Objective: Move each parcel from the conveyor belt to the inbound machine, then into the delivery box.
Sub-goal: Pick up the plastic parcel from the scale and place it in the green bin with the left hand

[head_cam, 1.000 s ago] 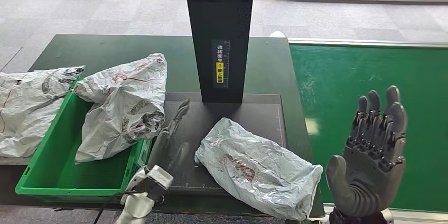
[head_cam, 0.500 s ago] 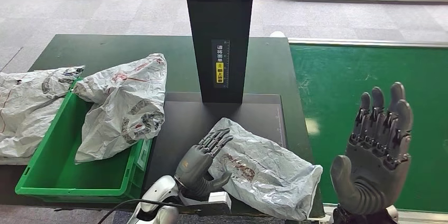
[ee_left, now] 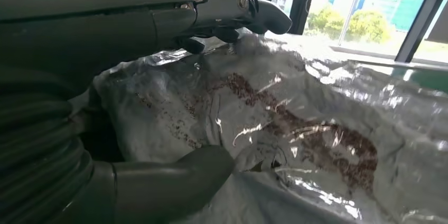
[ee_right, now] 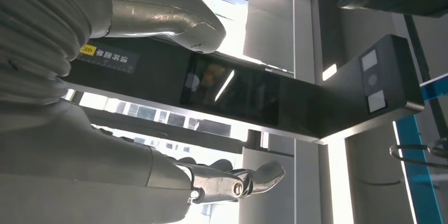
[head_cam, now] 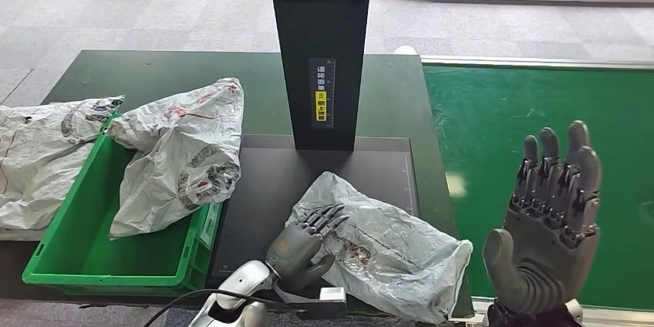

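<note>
Parcel on the inbound machine, left hand spread over its near end, grip not closed. Right hand open, empty. Next, probably: close fingers, carry parcel to the green delivery box.

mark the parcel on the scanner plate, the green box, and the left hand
parcel (head_cam: 401, 246), head view, middle of the crinkled bag.
green box (head_cam: 77, 223), head view, bare inner wall.
left hand (head_cam: 305, 242), head view, back of the hand.

- Inbound machine: black upright column, its dark platform at its foot.
- Grey parcel lies on the platform, in front of the column.
- Left hand rests on the parcel's near-left end, fingers spread.
- Right hand is raised, fingers apart, right of the machine, over the green belt.
- Green box, left of the machine, holds a crumpled parcel.
</note>
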Robot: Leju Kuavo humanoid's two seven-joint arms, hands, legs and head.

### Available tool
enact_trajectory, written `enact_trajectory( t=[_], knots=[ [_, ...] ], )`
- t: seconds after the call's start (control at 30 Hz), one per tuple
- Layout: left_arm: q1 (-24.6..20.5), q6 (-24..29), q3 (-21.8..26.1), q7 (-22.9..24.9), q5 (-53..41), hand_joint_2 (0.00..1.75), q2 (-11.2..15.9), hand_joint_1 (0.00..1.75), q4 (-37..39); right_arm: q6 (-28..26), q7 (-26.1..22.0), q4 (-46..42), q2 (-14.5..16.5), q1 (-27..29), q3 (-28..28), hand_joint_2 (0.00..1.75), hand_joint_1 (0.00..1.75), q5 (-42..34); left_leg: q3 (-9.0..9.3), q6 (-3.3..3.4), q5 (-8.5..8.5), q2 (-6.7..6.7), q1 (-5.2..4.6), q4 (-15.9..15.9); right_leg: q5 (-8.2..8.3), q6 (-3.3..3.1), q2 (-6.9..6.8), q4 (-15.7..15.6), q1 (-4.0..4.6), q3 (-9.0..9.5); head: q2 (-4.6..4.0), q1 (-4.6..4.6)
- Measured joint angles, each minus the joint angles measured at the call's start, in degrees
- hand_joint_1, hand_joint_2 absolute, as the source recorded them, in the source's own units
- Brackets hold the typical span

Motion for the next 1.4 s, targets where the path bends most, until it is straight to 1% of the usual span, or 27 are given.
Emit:
enact_trajectory(
  t=[0.23, 0.37, 0.5, 0.67, 0.8, 1.17, 1.23, 1.4],
  knots=[
    [-3.9, -3.0, -0.7, 0.6, 0.0, 1.75, -0.1, 0.00, 8.8, 1.0, 0.0, 1.7, 0.4, -1.0, -0.3, 1.75, 0.00, 0.1, 0.23, 0.03, 0.00, -0.21, 0.00, 0.0, -0.07, 0.04, -0.31, 0.0, -0.01, 0.39, 0.00, 0.00],
    [-6.2, -4.5, -0.8, 0.5, 0.3, 1.75, -0.2, 1.75, 13.0, 1.0, 0.0, 2.4, 0.4, -1.3, -0.3, 1.75, 0.00, 0.5, 0.37, 0.14, -0.06, -0.41, 0.00, 0.0, -0.22, 0.06, -0.53, -0.1, -0.02, 0.85, 0.00, 0.00],
    [-8.1, -5.2, -0.8, 0.0, 0.7, 1.75, -0.5, 1.75, 16.3, 0.5, 0.0, 2.8, 0.4, -1.8, -0.3, 1.75, 0.00, 0.9, 0.82, 0.23, -0.39, -0.49, -0.01, 0.0, -0.85, 0.04, -0.65, -0.2, -0.02, 1.69, 0.00, 0.00],
    [-9.6, -5.3, -0.8, -0.4, 0.9, 1.75, -0.8, 1.75, 18.8, -0.5, 0.0, 3.0, 0.4, -1.8, -0.3, 1.75, 0.00, 1.5, 1.54, 0.28, -0.61, -0.52, -0.01, 0.0, -0.93, 0.02, -0.67, -0.3, -0.03, 2.47, 0.00, 0.00],
    [-10.3, -5.4, -0.8, -0.5, 0.9, 1.75, -0.9, 1.75, 19.8, -1.2, 0.0, 3.1, 0.4, -1.8, -0.3, 1.75, 0.00, 1.5, 1.98, 0.23, -0.80, -0.50, -0.01, 0.0, -0.89, 0.16, -0.66, -0.3, -0.02, 2.87, 0.00, 0.00],
    [-11.9, -6.1, -0.8, -0.6, 0.8, 1.75, -1.2, 1.75, 21.4, -2.6, 0.0, 3.1, 0.0, -1.8, -0.3, 1.75, 0.00, 1.4, 3.07, 0.17, -1.50, -0.49, 0.02, -0.1, -1.64, 0.05, -0.65, -0.3, 0.00, 3.93, 0.00, -0.01],
    [-12.2, -6.1, -0.8, -0.7, 0.8, 1.75, -1.4, 1.75, 21.7, -3.0, 0.0, 3.0, -0.1, -1.7, -0.3, 1.75, 0.00, 1.4, 3.08, 0.18, -1.50, -0.49, 0.01, -0.1, -1.63, 0.04, -0.66, -0.3, -0.01, 3.94, 0.00, 0.00],
    [-13.0, -5.6, -0.8, -0.9, 0.7, 1.75, -1.7, 1.75, 21.9, -3.4, 0.0, 2.4, -0.3, -1.6, -0.3, 1.75, 0.00, 1.4, 2.37, 0.22, -1.23, -0.49, 0.00, -0.1, -1.32, 0.10, -0.65, -0.3, -0.02, 3.21, 0.00, 0.00]
  ],
)
